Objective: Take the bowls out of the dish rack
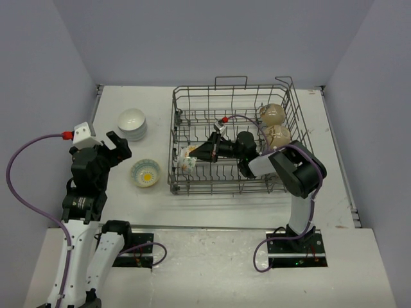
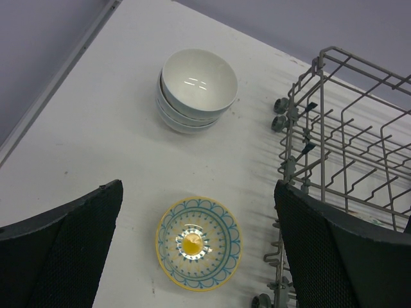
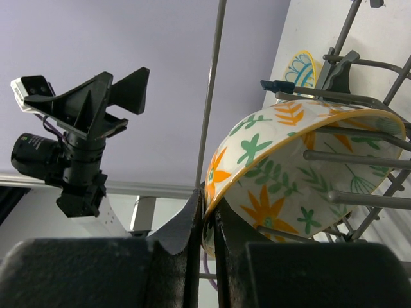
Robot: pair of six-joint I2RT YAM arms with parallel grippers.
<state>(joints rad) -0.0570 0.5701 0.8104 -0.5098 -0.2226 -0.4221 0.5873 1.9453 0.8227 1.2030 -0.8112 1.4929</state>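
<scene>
The step in hand is, by my judgement, the grasp of one more bowl inside the dish rack [image 1: 192, 89]. The right gripper [image 3: 207, 206] reaches to the left end of the rack, and its jaws are pressed together on the yellow rim of the floral bowl [image 3: 282, 173], with the thin wall pinched between them. This bowl does not lie flat. It stands on its edge and leans between the upright tines, several of which cross in front of it in the right wrist view. Being round, it has no real long axis; what matters is the rim plane, which is steep. The mouth seems to be turned down and towards the gripper, but the top view shows too little of the bowl to be sure. The next move calls for a lift straight up along the tines until the bowl is free of them, and only then a carry to the left. A sideways pull now would probably catch the bowl on the wires. The left gripper [image 2: 198, 184] hangs over the table with its jaws wide apart and holds nothing. Below it are a blue-patterned bowl [image 2: 198, 242], mouth up, and a stack of white bowls [image 2: 196, 90]. Two beige bowls [image 1: 275, 124] are in the rack's far right corner.
</scene>
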